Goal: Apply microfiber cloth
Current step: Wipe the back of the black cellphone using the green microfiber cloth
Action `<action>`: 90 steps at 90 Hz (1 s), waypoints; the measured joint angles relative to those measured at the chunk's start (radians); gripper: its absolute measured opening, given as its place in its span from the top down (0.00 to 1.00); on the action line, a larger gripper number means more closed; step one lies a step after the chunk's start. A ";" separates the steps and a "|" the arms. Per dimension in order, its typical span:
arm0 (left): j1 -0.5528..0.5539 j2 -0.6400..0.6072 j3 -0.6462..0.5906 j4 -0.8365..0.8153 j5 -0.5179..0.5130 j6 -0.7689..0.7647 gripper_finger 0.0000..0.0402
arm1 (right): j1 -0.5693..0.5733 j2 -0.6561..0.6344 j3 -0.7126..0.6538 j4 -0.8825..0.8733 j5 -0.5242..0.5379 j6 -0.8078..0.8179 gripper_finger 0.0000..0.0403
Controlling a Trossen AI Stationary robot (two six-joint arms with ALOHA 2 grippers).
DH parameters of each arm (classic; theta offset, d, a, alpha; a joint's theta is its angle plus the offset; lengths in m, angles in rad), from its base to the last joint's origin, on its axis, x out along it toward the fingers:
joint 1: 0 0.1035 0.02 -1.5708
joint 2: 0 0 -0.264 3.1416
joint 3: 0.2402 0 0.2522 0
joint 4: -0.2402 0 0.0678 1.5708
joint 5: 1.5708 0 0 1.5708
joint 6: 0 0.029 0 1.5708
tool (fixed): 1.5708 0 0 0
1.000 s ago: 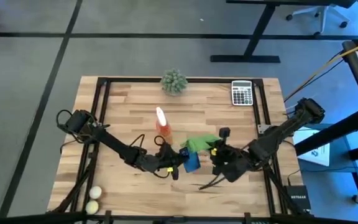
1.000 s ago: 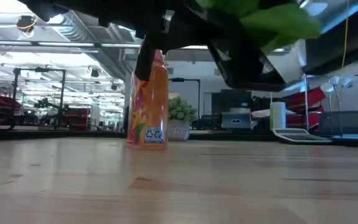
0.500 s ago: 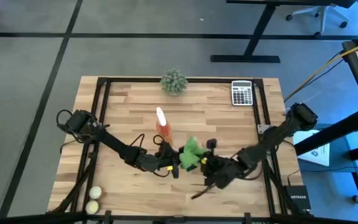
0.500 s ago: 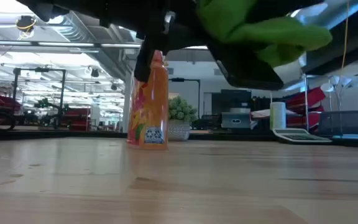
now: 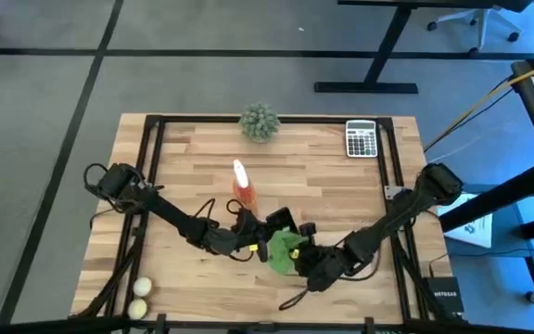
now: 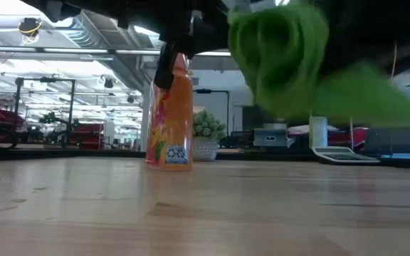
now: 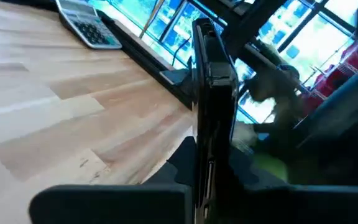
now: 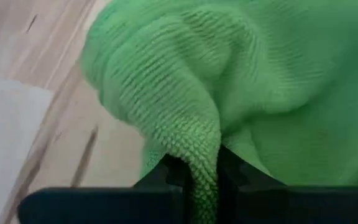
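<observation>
Right wrist view: microfiber cloth (image 8: 229,81) is pinched in the right claw (image 8: 194,171); left claw (image 5: 260,243), near the spray bottle (image 5: 242,185), grips a dark flat object (image 7: 211,93).

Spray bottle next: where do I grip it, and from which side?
Take the orange spray bottle around its straight-sided body, below the narrow top. It stands upright, so come in level from the side with the hand, not from above.

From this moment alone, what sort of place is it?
Likely an open-plan lab or office: a wooden bench table on grey floor, desk legs beyond, shelving and monitors behind. The right gripper holds the microfiber cloth.
</observation>
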 joint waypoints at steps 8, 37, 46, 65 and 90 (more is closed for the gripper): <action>-0.002 0.000 0.000 0.000 0.006 0.003 0.98 | 0.003 -0.048 0.046 -0.072 0.134 -0.050 0.96; -0.010 0.006 -0.004 -0.011 -0.005 0.055 0.98 | -0.120 -0.070 -0.017 0.019 0.090 -0.045 0.96; -0.006 0.006 -0.005 -0.012 0.005 0.061 0.98 | -0.103 -0.056 -0.067 0.066 0.043 0.025 0.96; -0.006 0.000 -0.001 0.017 0.004 0.058 0.98 | -0.008 -0.007 -0.141 0.072 -0.046 0.169 0.96; -0.007 -0.002 0.002 0.041 0.006 0.066 0.98 | 0.019 -0.009 -0.070 -0.066 -0.079 0.155 0.96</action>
